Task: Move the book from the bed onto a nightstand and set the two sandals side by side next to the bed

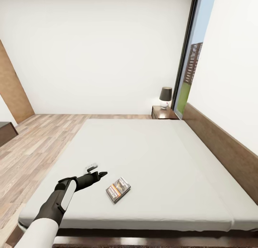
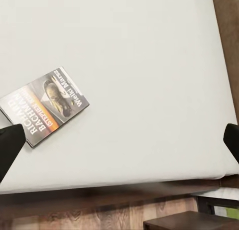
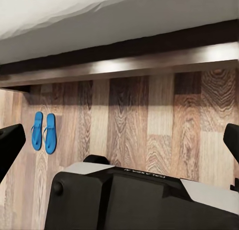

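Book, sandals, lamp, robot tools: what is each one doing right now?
Book: lying flat on the bed, cover up, not held.
Sandals: side by side on the floor.
Lamp: upright on the nightstand.
Left tool: open, beside the book.
Right tool: open, empty.

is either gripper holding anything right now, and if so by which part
Nothing is held. The left gripper is open above the bed, short of the book. The right gripper is open over the floor.
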Robot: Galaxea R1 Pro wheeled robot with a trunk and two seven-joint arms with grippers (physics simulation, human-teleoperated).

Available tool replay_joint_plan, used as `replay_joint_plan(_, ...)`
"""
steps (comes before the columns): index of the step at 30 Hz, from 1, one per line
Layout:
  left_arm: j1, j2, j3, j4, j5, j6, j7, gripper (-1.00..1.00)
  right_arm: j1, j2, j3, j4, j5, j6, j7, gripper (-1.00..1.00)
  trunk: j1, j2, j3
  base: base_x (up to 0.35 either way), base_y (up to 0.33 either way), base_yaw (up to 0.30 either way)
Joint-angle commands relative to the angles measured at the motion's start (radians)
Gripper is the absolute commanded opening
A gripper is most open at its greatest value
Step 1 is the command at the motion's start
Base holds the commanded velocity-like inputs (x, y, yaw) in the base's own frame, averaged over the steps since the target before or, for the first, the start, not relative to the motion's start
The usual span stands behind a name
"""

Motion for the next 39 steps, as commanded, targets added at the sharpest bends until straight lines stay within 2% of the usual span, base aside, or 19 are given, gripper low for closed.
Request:
replay_joint_plan(1, -0.001, -0.001, 0.002, -0.001, 0.003, 0.008, -0.002, 1.0, -0.001, -0.001, 0.005, 0.001, -0.005, -0.005, 0.002, 1.0, 0.001, -0.002, -0.004, 0.0, 0.0, 0.0)
replay_joint_plan(34, 0.0, -0.001, 0.001, 0.0, 0.003, 0.009, -0.004, 1.0, -0.001, -0.001, 0.003, 0.001, -0.003, -0.005, 0.0, 1.0, 0.001, -0.002, -0.056, 0.0, 0.0, 0.0)
replay_joint_plan(39, 0.0, -0.001, 0.001, 0.0, 0.003, 0.009, -0.004, 1.0, -0.001, -0.001, 0.004, 0.001, -0.003, -0.005, 0.001, 1.0, 0.001, -0.002, -0.064, 0.175, 0.0, 0.0)
